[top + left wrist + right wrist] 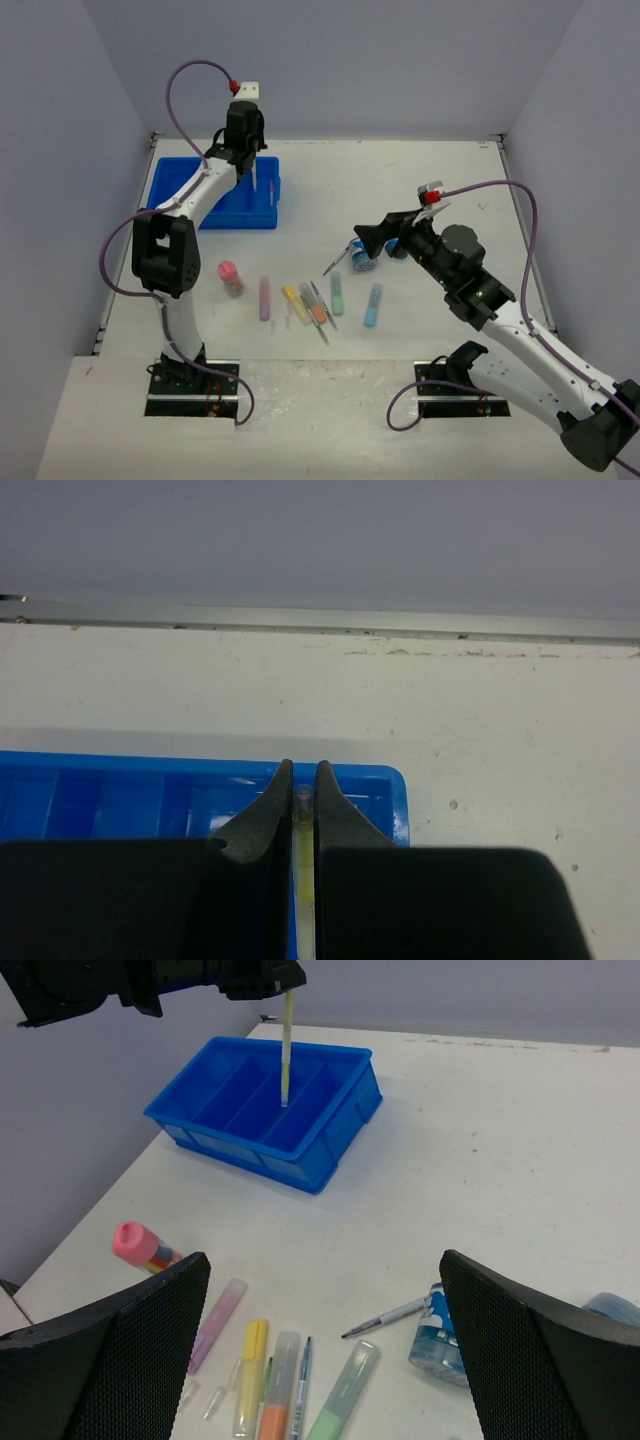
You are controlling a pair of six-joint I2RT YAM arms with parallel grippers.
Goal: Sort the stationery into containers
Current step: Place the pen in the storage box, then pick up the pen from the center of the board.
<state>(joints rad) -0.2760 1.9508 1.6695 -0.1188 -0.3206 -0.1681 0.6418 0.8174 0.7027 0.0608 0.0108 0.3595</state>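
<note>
No text, brand, number or sign can be read; the print on the round blue tub (pixel 437 1325) is too blurred.

The blue tray (pixel 100 765) is mostly hidden behind the left gripper (pixel 301 772); the thin pen (pixel 303 880) runs off the picture's edge.

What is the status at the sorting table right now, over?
Left gripper shut on thin pen, upright over blue tray. Right gripper open, empty, near loose markers. Nothing blocks the pen's drop.
</note>
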